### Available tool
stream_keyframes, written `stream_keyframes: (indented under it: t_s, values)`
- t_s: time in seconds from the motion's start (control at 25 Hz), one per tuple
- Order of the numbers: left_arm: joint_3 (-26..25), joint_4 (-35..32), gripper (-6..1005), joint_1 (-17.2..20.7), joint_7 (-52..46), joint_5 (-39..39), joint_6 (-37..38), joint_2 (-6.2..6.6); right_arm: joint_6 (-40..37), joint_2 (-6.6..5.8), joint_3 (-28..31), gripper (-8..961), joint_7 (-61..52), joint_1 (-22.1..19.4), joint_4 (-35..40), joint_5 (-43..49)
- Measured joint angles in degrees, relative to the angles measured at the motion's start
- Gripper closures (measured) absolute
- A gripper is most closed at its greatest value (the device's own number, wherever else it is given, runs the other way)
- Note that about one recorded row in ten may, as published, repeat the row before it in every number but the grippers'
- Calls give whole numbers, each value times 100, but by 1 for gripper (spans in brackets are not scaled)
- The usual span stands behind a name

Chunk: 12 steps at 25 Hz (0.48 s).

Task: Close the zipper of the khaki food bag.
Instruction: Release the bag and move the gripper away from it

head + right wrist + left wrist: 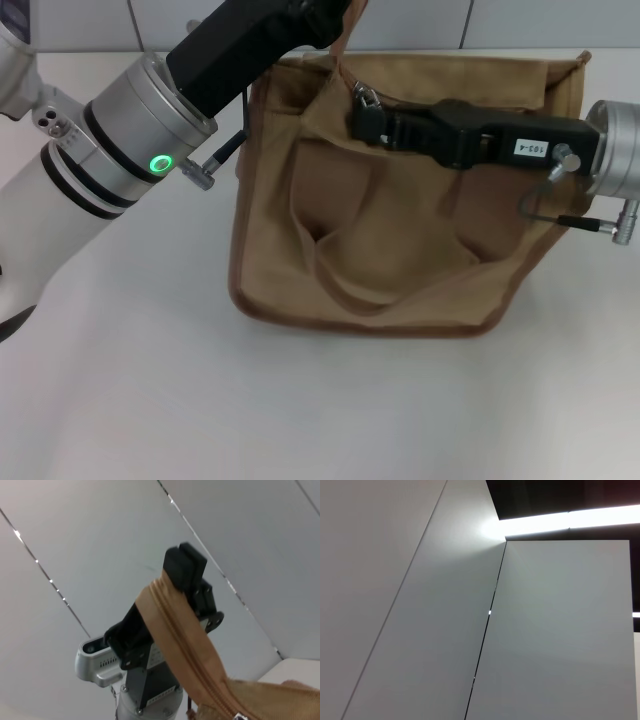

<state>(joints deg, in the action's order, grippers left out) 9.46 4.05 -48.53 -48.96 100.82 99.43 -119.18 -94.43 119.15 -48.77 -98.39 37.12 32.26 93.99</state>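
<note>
The boxy khaki canvas food bag (400,200) with darker brown piping sits on the pale white surface (150,400), its front pocket and a looped handle facing me. I use the bag as my landmark.

My left gripper (185,567) is raised above the bag's far left corner, its black fingers (192,560) pinched shut on the end of the tan zipper strip (170,625), lifting it up clear of the bag. I judge I hold it this way to keep the track taut, so the slider has something to run against.

My right gripper (368,115) reaches in from the bag's right side across its top, fingers closed on the small silver slider and pull tab (362,98) near the bag's upper left. Only a corner of the slider shows in the right wrist view.

The bag's top edge to the right lies under my right arm; the surface in front of and to the left of the bag gives open room. The track between my two grippers looks short, so the pull probably has little travel left that way.
</note>
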Motion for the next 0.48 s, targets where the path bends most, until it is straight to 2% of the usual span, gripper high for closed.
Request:
stream_keyframes:
  t_s: [0.48]
  values:
    - [-31,-27,938,74,0,-2,18,0,45,-25,121,942,-6,-94,131,-61]
